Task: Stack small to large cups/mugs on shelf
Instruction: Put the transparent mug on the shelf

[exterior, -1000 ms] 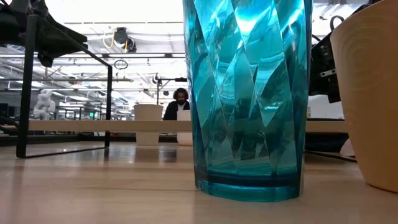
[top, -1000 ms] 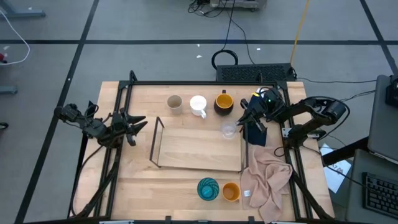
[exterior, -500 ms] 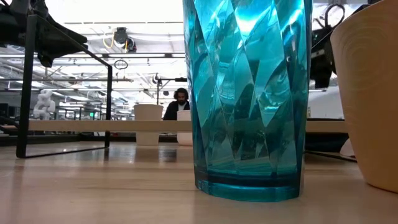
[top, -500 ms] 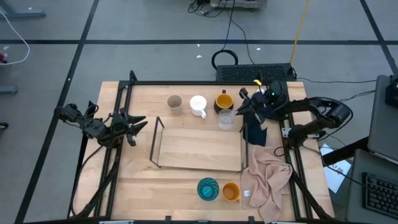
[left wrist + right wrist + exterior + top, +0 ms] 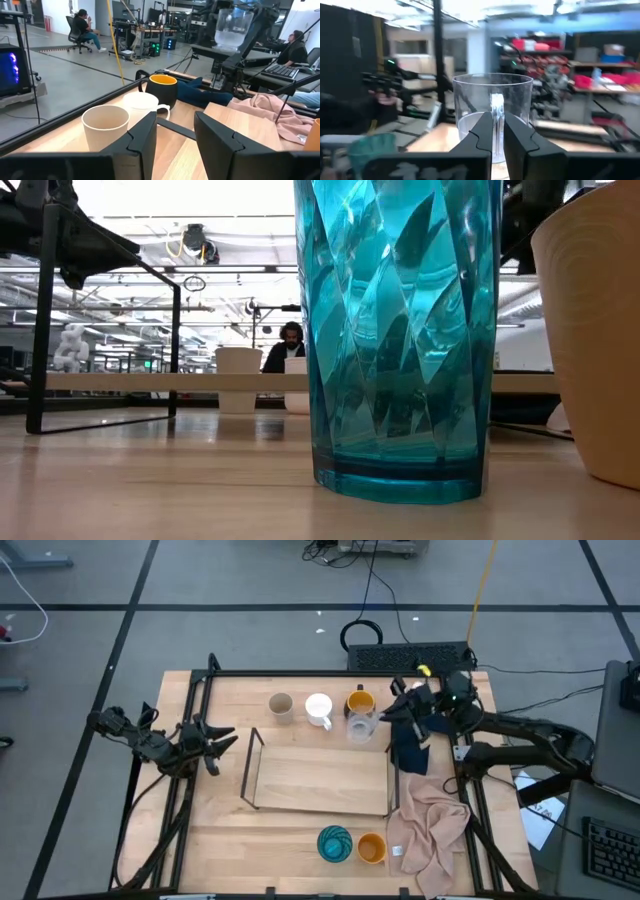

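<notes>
My right gripper (image 5: 385, 718) is shut on the clear glass (image 5: 362, 727), which hangs in the air over the shelf's far right corner. In the left wrist view the glass (image 5: 232, 27) shows high above the table. The shelf (image 5: 320, 778), a light-wood board with a black wire frame, lies mid-table. The beige-grey cup (image 5: 281, 706), white mug (image 5: 319, 710) and dark mug with yellow inside (image 5: 360, 702) stand in a row behind it. The teal cup (image 5: 335, 843) and orange cup (image 5: 371, 848) stand near the front edge. My left gripper (image 5: 222, 738) waits open at the table's left. My right gripper pinches the glass's handle between its two fingers (image 5: 485, 135), which stand close together below the rim. Neither finger is inside the glass. The fingers come about level from the table's right. The glass is upright and lifted clear of the table.
A dark blue cloth (image 5: 408, 750) lies under the right arm and a pink cloth (image 5: 430, 825) at the front right. In the low view the teal cup (image 5: 400, 330) and orange cup (image 5: 590, 330) fill the foreground. People sit in the room beyond.
My right gripper has risen with the clear glass and shifted a little toward the table's far edge, staying shut. The glass has gone up beside the shelf's far right corner and stays upright.
</notes>
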